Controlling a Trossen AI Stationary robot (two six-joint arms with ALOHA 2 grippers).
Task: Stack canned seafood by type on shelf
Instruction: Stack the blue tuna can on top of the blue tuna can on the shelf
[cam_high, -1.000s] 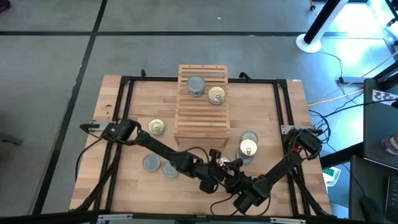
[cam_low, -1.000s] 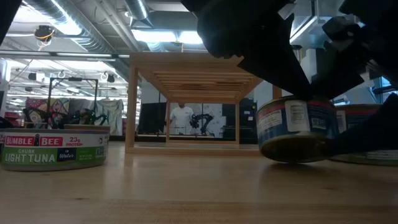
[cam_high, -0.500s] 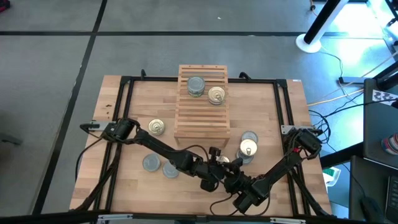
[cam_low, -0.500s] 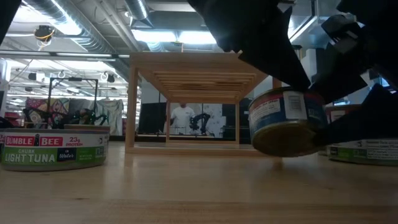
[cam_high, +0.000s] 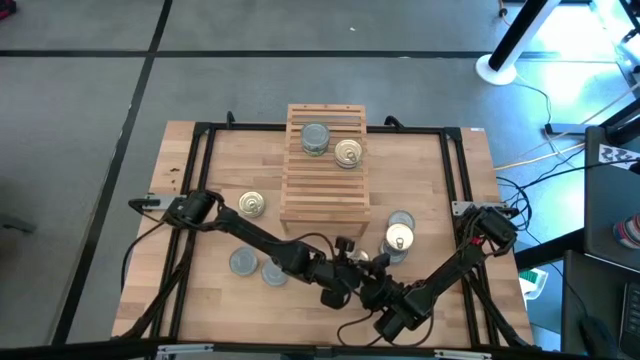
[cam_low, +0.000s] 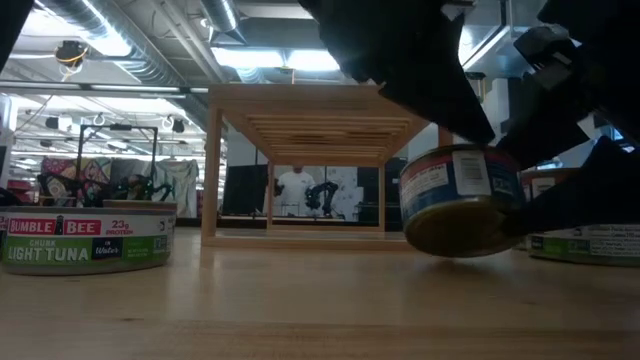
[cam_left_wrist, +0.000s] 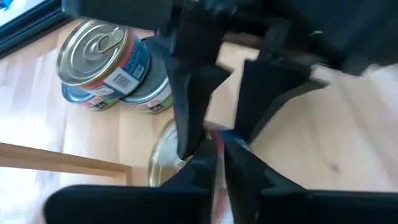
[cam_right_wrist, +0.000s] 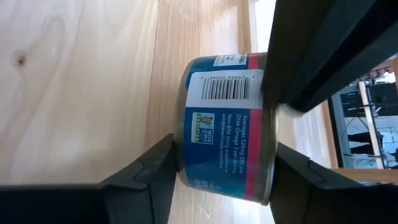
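The right gripper (cam_right_wrist: 221, 168) clamps the tilted can (cam_right_wrist: 227, 127) lower centre; the left gripper (cam_left_wrist: 216, 155), nearly closed, could knock it loose.

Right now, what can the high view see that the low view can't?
Only the high view shows a silver-topped tin and a gold-topped tin sitting on top of the shelf. Only the low view shows the words on the green tuna can and the tilted blue can. Both views show the shelf and the dark arms.
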